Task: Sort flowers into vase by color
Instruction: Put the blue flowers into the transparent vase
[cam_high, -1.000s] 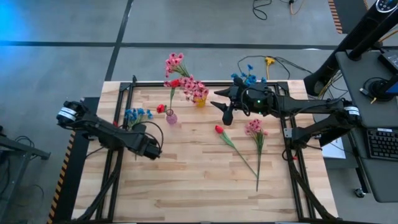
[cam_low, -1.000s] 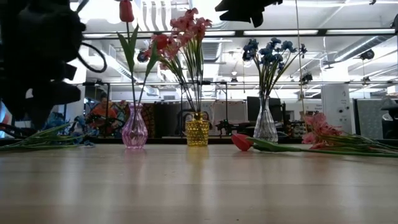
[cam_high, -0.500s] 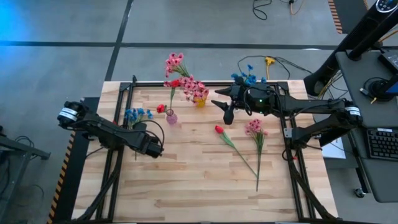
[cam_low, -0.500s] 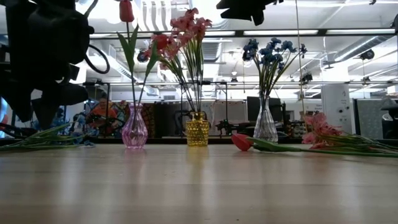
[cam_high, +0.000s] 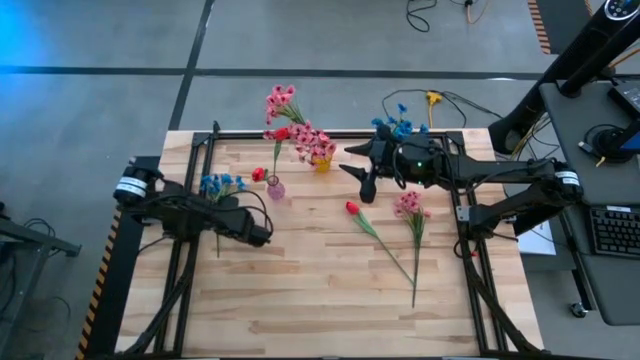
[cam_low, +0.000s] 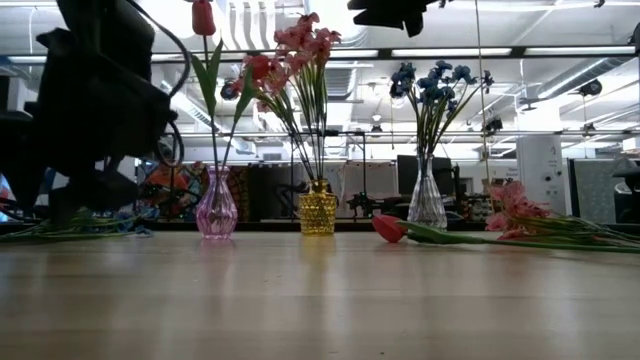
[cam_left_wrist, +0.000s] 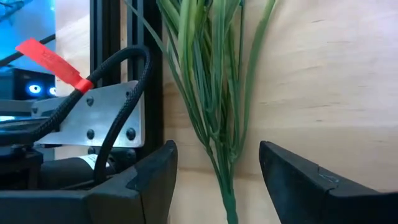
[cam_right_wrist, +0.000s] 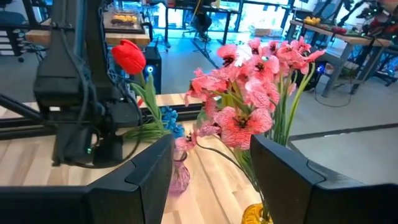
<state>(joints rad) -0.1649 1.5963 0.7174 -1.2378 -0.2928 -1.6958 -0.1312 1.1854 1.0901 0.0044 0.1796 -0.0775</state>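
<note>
The left gripper sits low over the left side of the wooden worktop, at the stem end of a blue flower bunch that lies flat there. In the left wrist view its 2 fingers stand well apart on either side of the green stems, which run up between them without touching either one, so the fingers are open and hold nothing.

The right gripper hangs in the air above the far middle of the worktop, near the vases. Its 2 fingers are spread wide in the right wrist view, with nothing between them.

3 vases stand in a row along the far edge. The pink glass vase holds 2 red tulips. The yellow vase, just to its right in the low view, holds a bunch of pink blooms. The clear vase, further right again, holds blue blooms.

2 flowers lie loose on the right half of the worktop, below the right gripper in the high view: a red tulip with its long stem angled toward the near edge, and beside it a pink flower whose stem also points toward the near edge. Their stems come close together near the lower ends.
</note>
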